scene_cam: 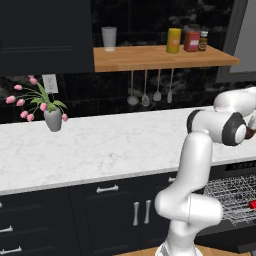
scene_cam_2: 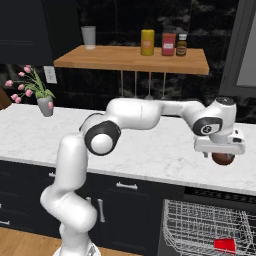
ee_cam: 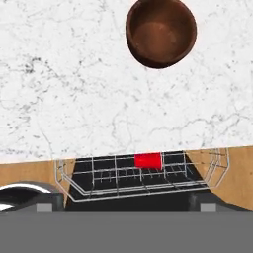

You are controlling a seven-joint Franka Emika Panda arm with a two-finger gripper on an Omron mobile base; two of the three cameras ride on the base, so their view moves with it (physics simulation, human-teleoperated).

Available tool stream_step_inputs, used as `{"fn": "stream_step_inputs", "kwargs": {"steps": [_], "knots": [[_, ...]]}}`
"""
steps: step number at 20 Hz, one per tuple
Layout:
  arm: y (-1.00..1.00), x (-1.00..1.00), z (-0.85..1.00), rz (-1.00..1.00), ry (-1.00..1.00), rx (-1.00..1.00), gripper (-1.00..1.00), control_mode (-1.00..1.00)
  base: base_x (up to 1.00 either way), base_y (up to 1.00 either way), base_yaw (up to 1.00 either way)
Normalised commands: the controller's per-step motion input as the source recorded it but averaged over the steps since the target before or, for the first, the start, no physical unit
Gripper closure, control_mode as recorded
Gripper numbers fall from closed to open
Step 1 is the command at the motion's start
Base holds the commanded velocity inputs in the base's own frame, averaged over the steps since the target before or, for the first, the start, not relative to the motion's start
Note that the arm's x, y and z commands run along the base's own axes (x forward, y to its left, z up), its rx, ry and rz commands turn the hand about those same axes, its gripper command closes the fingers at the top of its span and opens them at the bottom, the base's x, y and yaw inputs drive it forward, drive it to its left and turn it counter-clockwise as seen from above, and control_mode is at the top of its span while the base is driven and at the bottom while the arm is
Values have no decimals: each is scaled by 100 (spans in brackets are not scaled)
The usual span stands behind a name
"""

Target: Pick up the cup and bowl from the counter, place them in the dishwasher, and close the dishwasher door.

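One brown bowl [ee_cam: 160, 32] beneath open claw [scene_cam_2: 220, 154]

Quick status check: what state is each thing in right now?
bowl: upright, empty, on the counter, not held.
cup: red, lying in the rack.
dishwasher door: open, rack pulled out.
gripper: open, above the bowl, fingers holding nothing.

In the right base view, the brown bowl [scene_cam_2: 223, 159] sat half hidden behind the hand at middle right. The wire rack [scene_cam_2: 210, 234] ran off the bottom edge, but the red cup [scene_cam_2: 224, 244] lying in it was wholly in view. In the left base view, the cup [scene_cam: 252, 204] was cut by the right edge, and the jar labels [scene_cam: 191, 41] on the shelf were too small to read.
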Motion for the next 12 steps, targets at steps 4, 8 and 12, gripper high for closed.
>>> {"fn": "stream_step_inputs", "kwargs": {"steps": [4, 8, 12], "knots": [[1, 54, -38, 4, 7, 3, -100, -100, 0, 0, 0], [12, 56, -46, 5, 1, 0, -100, -100, 0, 0, 0], [5, 44, -58, 5, 0, 0, -100, -100, 0, 0, 0]]}}
